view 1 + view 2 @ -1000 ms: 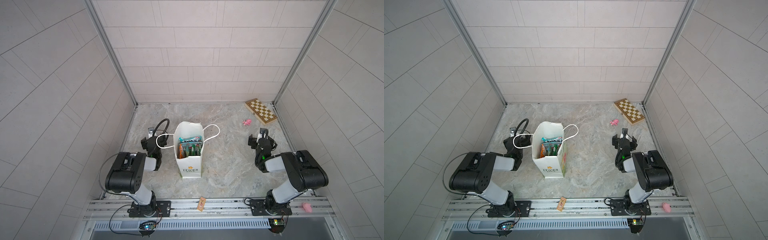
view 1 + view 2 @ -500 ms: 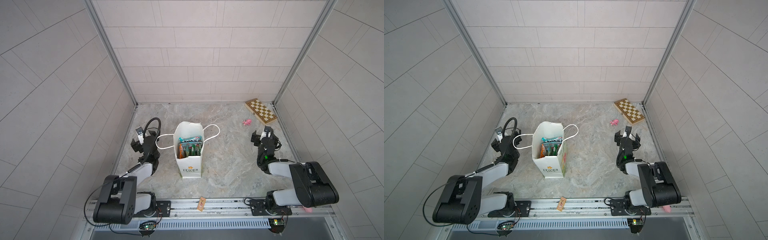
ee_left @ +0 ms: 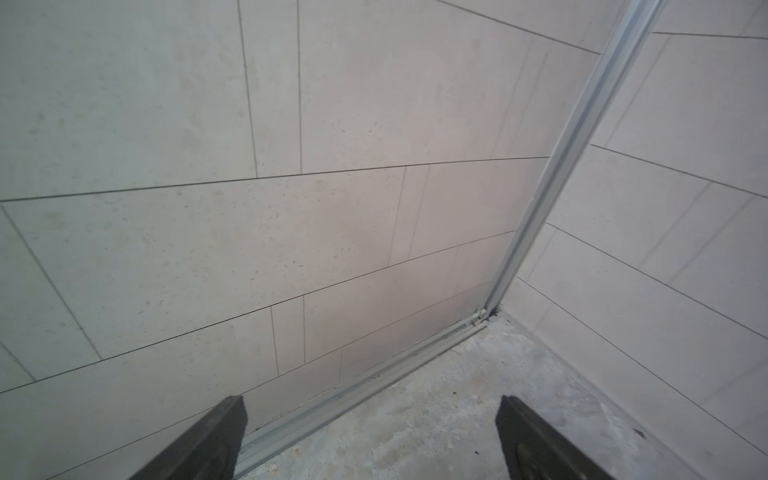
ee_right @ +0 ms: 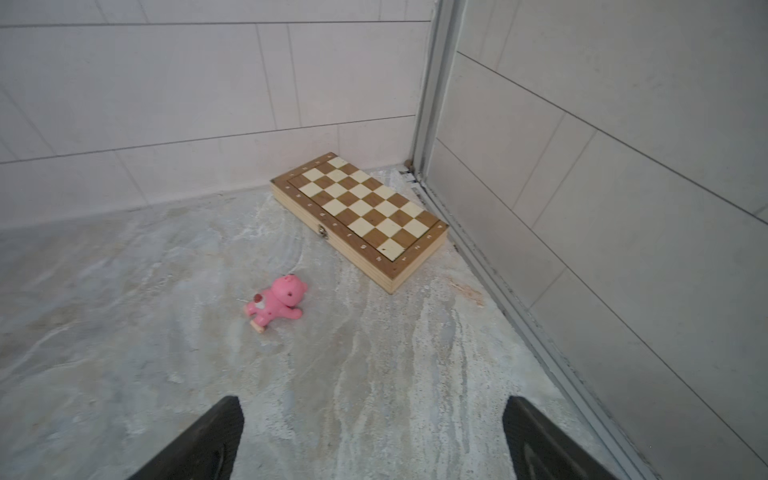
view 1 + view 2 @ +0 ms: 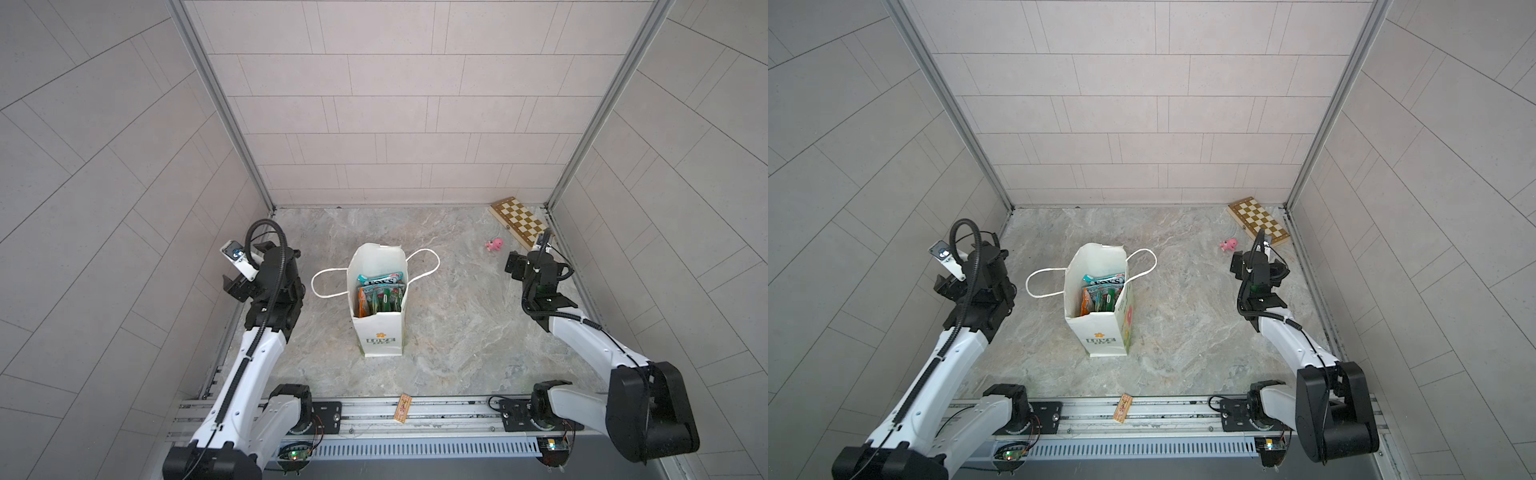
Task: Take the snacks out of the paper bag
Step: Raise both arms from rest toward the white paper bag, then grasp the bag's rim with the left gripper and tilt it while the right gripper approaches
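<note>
Bag (image 5: 380,332), frame centre, snacks (image 5: 380,293) inside; left hand (image 5: 235,286) well left, right hand (image 5: 517,268) well right; both wide, empty.

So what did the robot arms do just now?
Both arms unfolded, their elbows swinging back. The left claw swung out to the left; the right claw barely shifted, facing the chessboard. Both are open, gripping nothing. The paper bag, its snacks, the pink toy and the chessboard stayed put.
</note>
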Available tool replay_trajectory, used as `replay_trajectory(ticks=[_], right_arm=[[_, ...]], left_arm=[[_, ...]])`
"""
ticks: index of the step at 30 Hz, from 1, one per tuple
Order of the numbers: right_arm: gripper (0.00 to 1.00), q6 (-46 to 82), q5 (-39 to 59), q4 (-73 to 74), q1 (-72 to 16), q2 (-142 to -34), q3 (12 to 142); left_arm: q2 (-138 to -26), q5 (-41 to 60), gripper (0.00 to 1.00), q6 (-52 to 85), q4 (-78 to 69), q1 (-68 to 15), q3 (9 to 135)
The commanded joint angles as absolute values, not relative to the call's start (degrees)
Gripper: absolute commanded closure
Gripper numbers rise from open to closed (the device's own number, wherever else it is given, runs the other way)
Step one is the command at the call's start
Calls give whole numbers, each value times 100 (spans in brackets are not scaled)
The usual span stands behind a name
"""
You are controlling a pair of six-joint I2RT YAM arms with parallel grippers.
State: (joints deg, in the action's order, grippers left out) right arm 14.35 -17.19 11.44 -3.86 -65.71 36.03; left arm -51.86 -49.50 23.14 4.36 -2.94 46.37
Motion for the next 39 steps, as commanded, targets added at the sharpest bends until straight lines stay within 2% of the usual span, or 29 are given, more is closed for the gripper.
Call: replay_trajectory(ticks=[1, 9, 13, 17, 21, 24, 30, 34, 37, 39], right_arm=[[1, 1715, -684, -42, -414, -6038, 3727], [1, 2031, 998, -714, -422, -5224, 3873], [1, 2122, 1445, -991, -439, -5075, 3950], [1, 2179, 1590, -1123, -457, -4947, 3972], [1, 2275, 1621, -1098, -481, -4893, 3959], [1, 2276, 1604, -1159, -529, -4922, 4012], [1, 2320, 1624, -1147, -635, -4917, 3971], [1, 2322, 1589, -1143, -688, -4936, 3964], [1, 2305, 1556, -1151, -729, -4958, 3970], [1, 2303, 1547, -1143, -758, -4987, 3973]], left_arm=[[-4939, -3540, 0, 2361, 1679, -264, 5176], [-4490, 259, 0, 2946, 3068, -264, 6059], [-4492, 1396, 0, 3114, 3527, -264, 6204], [-4229, 1766, 3, 3242, 3831, -264, 6111], [-4013, 2092, 12, 3681, 3643, -261, 5809], [-3894, 2361, 16, 3968, 3348, -264, 5511], [-3945, 2479, 28, 4315, 3058, -264, 5171], [-3953, 2529, 31, 4346, 2876, -264, 5069], [-4037, 2658, 40, 4421, 2716, -263, 4979], [-4089, 2706, 50, 4444, 2609, -261, 4944]])
